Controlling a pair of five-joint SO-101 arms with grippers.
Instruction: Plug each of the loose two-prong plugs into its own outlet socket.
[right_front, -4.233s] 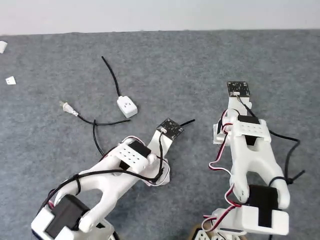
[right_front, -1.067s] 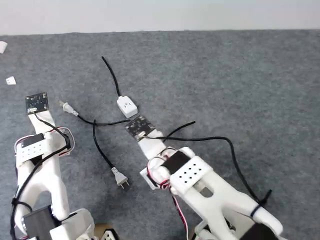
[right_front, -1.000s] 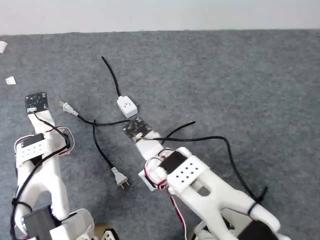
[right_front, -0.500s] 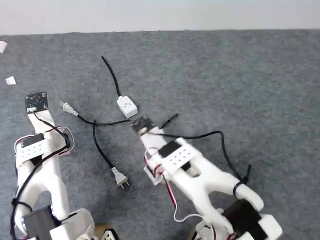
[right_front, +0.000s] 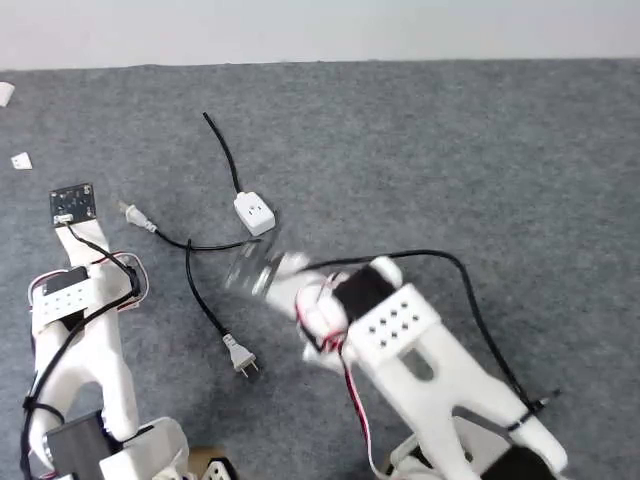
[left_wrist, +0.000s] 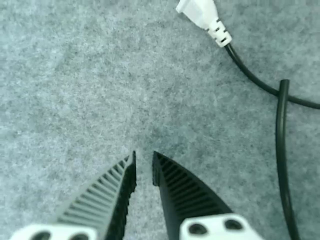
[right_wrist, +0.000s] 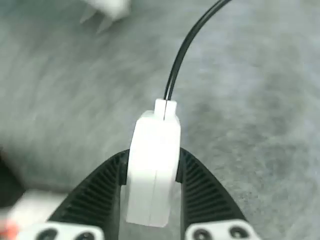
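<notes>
right claw (right_wrist: 153, 156) clenched on socket (right_wrist: 152, 175); left claw (left_wrist: 143, 159) barely parted, empty. Risk: narrow edge grip lets socket pivot, or cord (right_wrist: 182, 55) drag pulls it out.

Soft, even light; faint shadows; motion blur smears the right arm (right_front: 300, 290).

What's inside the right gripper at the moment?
A white block is clamped in the right gripper, its black cord leading away over the grey carpet. The sides under the fingers are covered, so slots or prongs cannot be seen.
</notes>
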